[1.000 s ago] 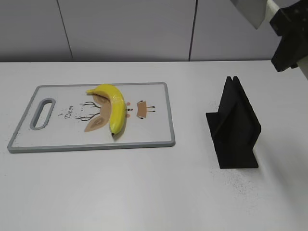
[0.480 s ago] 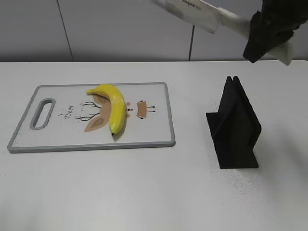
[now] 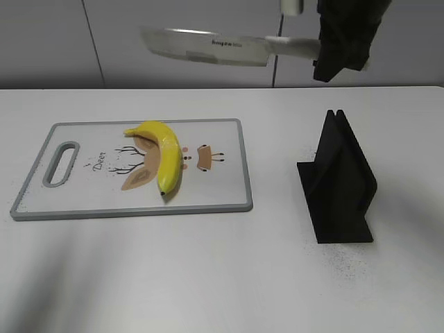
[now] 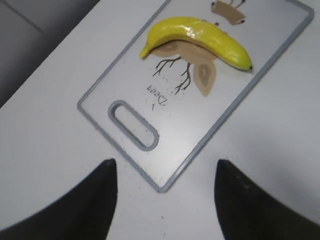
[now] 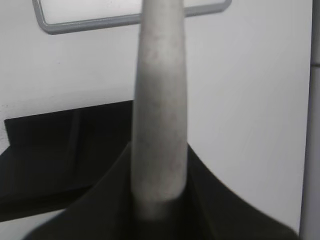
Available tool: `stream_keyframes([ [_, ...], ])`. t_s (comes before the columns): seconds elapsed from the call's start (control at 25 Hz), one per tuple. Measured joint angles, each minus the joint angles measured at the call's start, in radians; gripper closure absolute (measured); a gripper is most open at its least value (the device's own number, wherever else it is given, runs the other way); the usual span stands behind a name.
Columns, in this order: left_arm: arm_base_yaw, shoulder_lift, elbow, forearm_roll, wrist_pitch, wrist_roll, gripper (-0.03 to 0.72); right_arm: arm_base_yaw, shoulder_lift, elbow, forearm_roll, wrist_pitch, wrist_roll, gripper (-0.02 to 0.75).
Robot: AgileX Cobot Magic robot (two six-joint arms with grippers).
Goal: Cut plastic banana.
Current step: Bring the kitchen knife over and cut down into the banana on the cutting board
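Banana (image 3: 164,154) on board (image 3: 215,194), far below right fingers (image 3: 331,55) clamping knife (image 3: 208,47).

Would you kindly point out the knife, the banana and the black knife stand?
knife (image 3: 208,47), exterior view, middle of the blade.
banana (image 3: 164,154), exterior view, middle of its curved body.
black knife stand (image 3: 340,182), exterior view, its slanted side panel.

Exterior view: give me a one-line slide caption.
Right gripper holds a kitchen knife level, high above the cutting board, where the uncut plastic banana lies.
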Motion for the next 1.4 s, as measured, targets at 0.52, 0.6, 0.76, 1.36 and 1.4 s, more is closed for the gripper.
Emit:
stream_keyframes([
  [0.52, -0.059, 0.379, -0.249, -0.215, 0.000, 0.440, 0.095, 0.031, 0.239, -0.237, 0.114, -0.003, -0.191, 0.577],
  [0.6, -0.073, 0.413, -0.256, -0.220, -0.007, 0.472, 0.095, 0.042, 0.267, -0.251, 0.122, -0.003, -0.192, 0.577],
  [0.76, -0.084, 0.489, -0.256, -0.220, -0.051, 0.492, 0.097, 0.057, 0.293, -0.252, 0.157, -0.004, -0.200, 0.577],
  [1.36, -0.085, 0.632, -0.256, -0.234, -0.257, 0.497, 0.277, 0.058, 0.305, -0.253, 0.229, -0.049, -0.213, 0.577],
  [1.4, -0.085, 0.634, -0.256, -0.244, -0.257, 0.498, 0.325, 0.058, 0.306, -0.253, 0.232, -0.053, -0.213, 0.577],
])
